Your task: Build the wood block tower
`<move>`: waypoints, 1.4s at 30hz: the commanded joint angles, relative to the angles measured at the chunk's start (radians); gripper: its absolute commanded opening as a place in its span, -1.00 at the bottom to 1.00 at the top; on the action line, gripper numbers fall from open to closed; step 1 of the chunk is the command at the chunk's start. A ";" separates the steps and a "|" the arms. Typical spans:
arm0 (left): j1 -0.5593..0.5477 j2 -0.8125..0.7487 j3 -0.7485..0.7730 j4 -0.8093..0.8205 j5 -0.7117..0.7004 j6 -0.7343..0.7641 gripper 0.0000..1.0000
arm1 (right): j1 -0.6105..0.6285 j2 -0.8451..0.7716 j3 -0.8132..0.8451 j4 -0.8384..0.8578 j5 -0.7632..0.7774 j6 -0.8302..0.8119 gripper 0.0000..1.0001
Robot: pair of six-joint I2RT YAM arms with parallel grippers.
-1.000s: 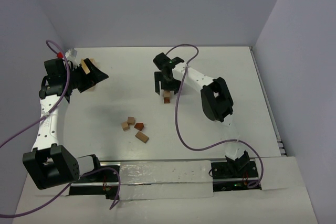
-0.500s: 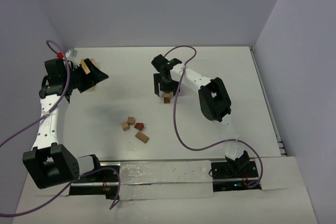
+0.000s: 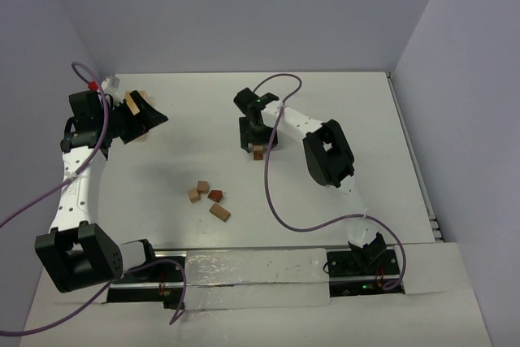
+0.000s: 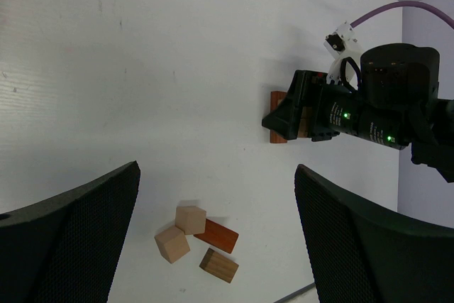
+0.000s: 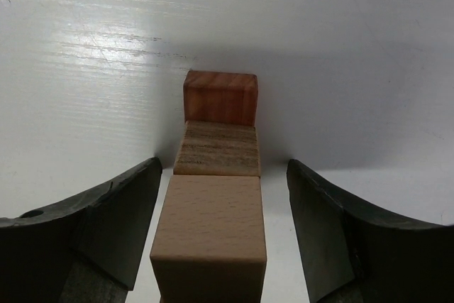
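The narrow tower of three small wooden blocks (image 5: 218,147), reddish brown at the bottom, striped tan in the middle and pale tan on top, stands near the middle of the white counter (image 3: 366,119), right between the fingers of the right claw (image 3: 258,142). That claw straddles it, released, with a clear gap on one side. Four loose tan and reddish wooden blocks (image 3: 208,199) lie together nearer the arm bases, well apart from the tower. The left claw (image 4: 216,168) hangs spread wide at the far left, grasping nothing.
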 commanded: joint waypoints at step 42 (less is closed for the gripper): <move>0.007 -0.002 0.000 0.055 0.012 -0.005 0.91 | 0.028 -0.033 -0.022 0.009 0.002 0.001 -0.06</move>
